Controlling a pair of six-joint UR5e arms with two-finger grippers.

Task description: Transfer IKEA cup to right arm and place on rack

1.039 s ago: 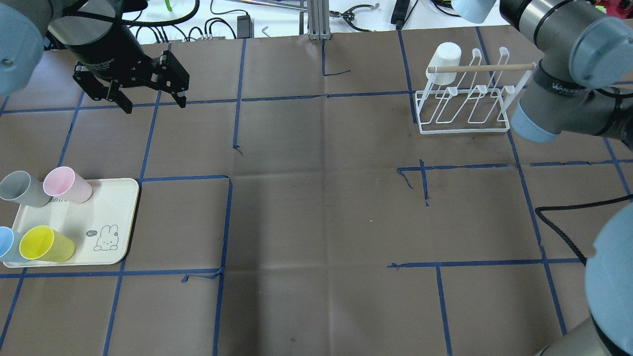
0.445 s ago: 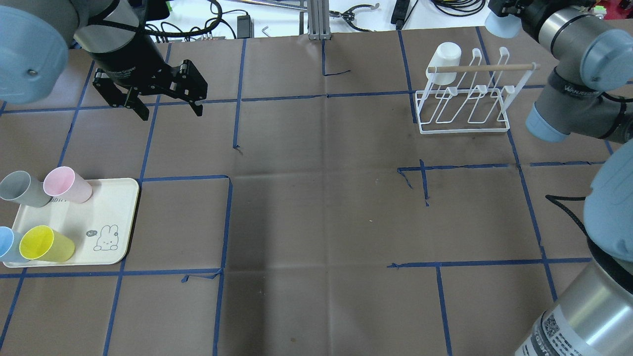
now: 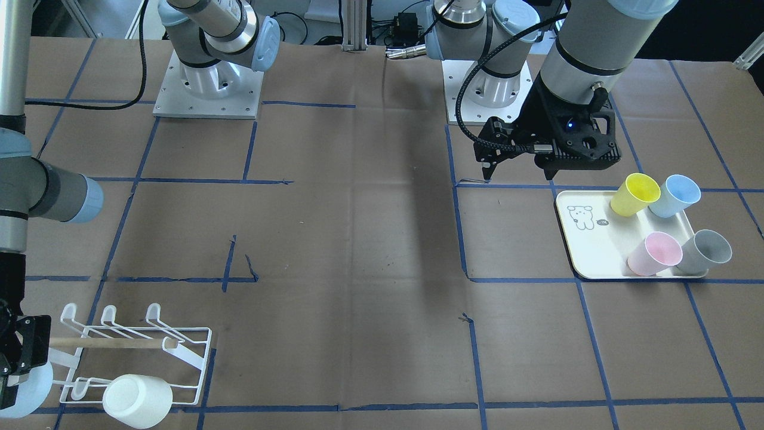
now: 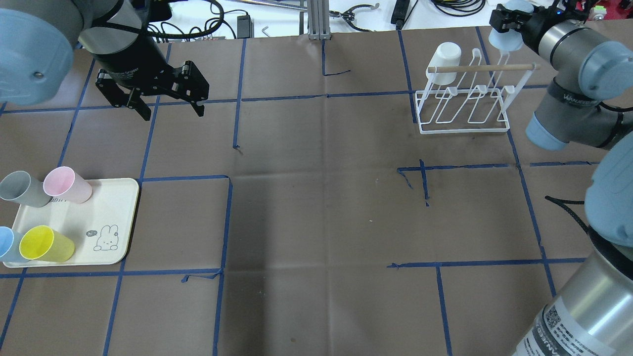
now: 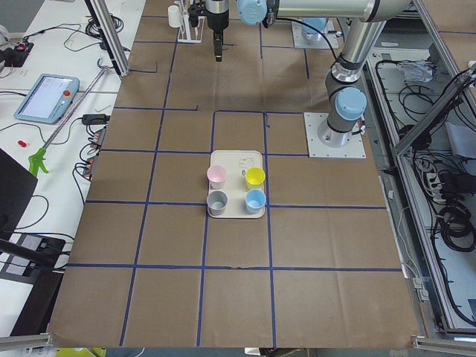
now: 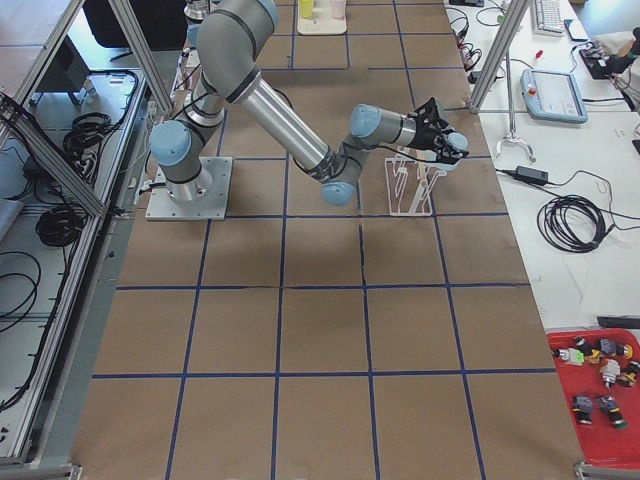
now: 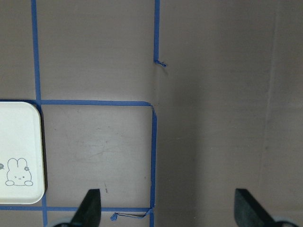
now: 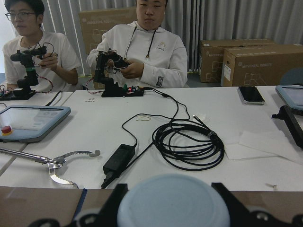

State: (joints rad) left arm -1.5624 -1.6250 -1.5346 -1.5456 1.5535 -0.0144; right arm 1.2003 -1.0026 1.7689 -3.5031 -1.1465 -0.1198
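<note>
Right hand [image 4: 512, 24] gripping light-blue cup [image 4: 505, 42] beside rack [image 4: 465, 99] at far right corner of tabletop [image 4: 316, 222]; left hand [image 4: 173, 112] hanging wide open, empty.

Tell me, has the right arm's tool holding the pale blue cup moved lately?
Yes. In the overhead view the right tool and its blue cup shifted rightward and down the image, closer to the rack's dowel end.

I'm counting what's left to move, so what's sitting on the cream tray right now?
On the tray stand a yellow cup, a blue cup, a pink cup and a grey cup, all upright. A rabbit drawing shows beside them. The surface under the cups is covered.
</note>
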